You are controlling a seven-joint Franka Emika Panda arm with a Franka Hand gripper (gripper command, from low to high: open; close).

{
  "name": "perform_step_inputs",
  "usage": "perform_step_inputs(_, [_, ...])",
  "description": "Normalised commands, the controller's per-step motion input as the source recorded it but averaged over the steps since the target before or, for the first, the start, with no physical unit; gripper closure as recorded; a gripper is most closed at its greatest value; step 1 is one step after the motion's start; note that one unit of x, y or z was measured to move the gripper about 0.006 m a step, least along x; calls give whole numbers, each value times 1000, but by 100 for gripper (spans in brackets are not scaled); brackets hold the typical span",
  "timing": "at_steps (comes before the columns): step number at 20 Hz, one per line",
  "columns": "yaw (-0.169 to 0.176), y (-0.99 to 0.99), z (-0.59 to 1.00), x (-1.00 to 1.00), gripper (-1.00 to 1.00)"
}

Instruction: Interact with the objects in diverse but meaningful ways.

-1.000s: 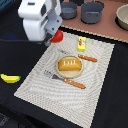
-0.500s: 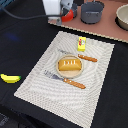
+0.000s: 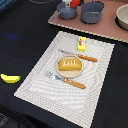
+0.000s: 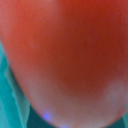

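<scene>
Filling wrist view, red tomato (image 4: 65, 55), fingers unseen

the placemat (image 3: 60, 85) was pale cream with a fine woven stripe, lying on a black table (image 3: 20, 35). on it sat an orange-golden bread block (image 3: 69, 65) with paler ridges, on a light plate (image 3: 70, 75). the fork (image 3: 66, 80) and knife (image 3: 80, 56) had orange handles and silver metal ends. a small yellow box (image 3: 81, 44) bore a red-and-coloured label. off the mat lay a yellow banana (image 3: 9, 78). further back, a pinkish-brown board (image 3: 100, 27) carried dark grey pots (image 3: 92, 11). close to the wrist camera, a blurred red tomato (image 4: 65, 55) filled the view, with teal at the edges.
</scene>
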Motion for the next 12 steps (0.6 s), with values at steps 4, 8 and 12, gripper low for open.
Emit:
perform_step_inputs(4, [23,349,-269,-295,100])
perform_step_inputs(8, [20,424,-241,-379,100])
perform_step_inputs(12, [38,529,-161,-566,100])
